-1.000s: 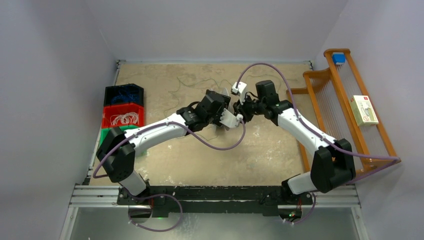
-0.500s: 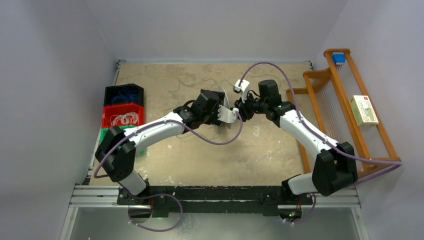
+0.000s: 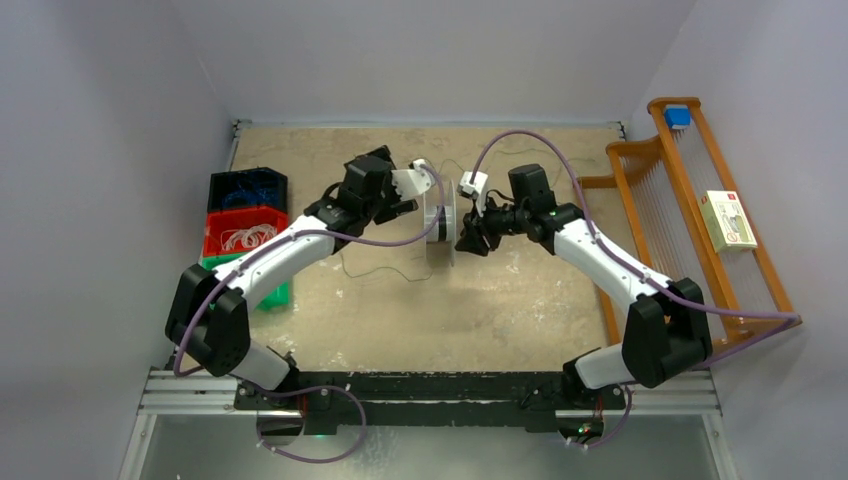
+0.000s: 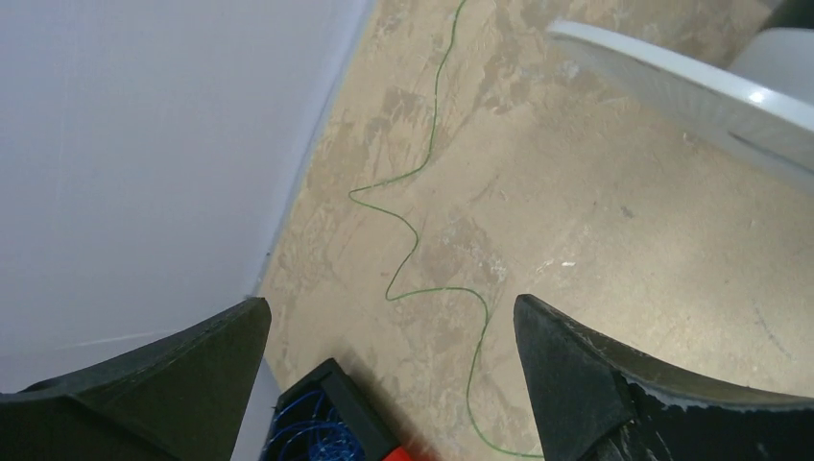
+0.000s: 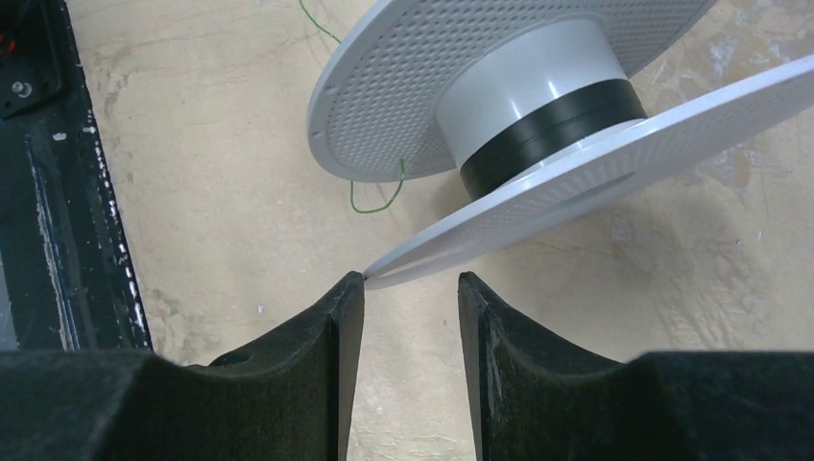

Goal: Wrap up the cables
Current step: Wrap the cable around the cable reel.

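The pale grey spool (image 3: 441, 222) stands on edge at mid-table, with a black band round its hub (image 5: 566, 120). The cable is a very thin green wire lying loose in curves on the table (image 3: 385, 273), and it also shows in the left wrist view (image 4: 422, 230) and beside the spool (image 5: 379, 197). My left gripper (image 3: 362, 172) is raised left of the spool, open wide and empty (image 4: 391, 303). My right gripper (image 3: 463, 243) is at the spool's right side, jaws slightly apart (image 5: 411, 280). The rim of the near flange (image 5: 538, 202) touches its left fingertip (image 5: 353, 288).
Black (image 3: 248, 188), red (image 3: 246, 232) and green (image 3: 280, 295) bins stand at the left edge; the black one holds blue wire (image 4: 307, 427). A wooden rack (image 3: 690, 200) with a small box (image 3: 727, 220) stands at the right. Walls close the left, back and right.
My left arm has swung away from the spool to the back left. The spool has shifted left and stands on edge. My right gripper has stayed at the rim.
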Robot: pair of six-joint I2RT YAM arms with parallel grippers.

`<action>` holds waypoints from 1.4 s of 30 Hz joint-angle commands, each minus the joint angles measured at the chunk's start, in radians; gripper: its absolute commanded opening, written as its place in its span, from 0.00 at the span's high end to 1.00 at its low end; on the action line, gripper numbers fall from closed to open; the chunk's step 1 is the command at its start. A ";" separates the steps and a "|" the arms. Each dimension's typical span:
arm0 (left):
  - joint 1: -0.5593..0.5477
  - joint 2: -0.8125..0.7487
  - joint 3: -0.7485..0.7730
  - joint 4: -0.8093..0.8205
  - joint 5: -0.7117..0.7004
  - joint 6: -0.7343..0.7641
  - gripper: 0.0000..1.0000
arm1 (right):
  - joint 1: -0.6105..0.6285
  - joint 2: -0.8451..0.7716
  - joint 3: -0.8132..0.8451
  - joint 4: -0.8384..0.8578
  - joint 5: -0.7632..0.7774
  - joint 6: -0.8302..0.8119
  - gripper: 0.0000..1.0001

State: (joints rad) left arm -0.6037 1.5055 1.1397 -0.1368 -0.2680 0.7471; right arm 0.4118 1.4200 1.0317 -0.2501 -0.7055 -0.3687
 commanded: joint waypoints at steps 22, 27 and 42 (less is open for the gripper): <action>0.150 -0.152 -0.015 -0.242 0.860 -0.250 0.02 | 0.076 -0.219 0.295 -0.358 0.235 -0.664 0.29; 0.151 -0.095 0.019 -0.267 0.895 -0.280 0.01 | 0.097 -0.207 0.316 -0.403 0.224 -0.937 0.24; 0.151 0.013 0.061 -0.235 0.862 -0.354 0.01 | 0.379 -0.112 0.237 -0.570 0.317 -1.140 0.29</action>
State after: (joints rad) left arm -0.4538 1.4960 1.1416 -0.3981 0.5732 0.4271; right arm 0.7635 1.2903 1.3132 -0.7467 -0.4328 -1.4551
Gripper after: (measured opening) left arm 0.984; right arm 0.735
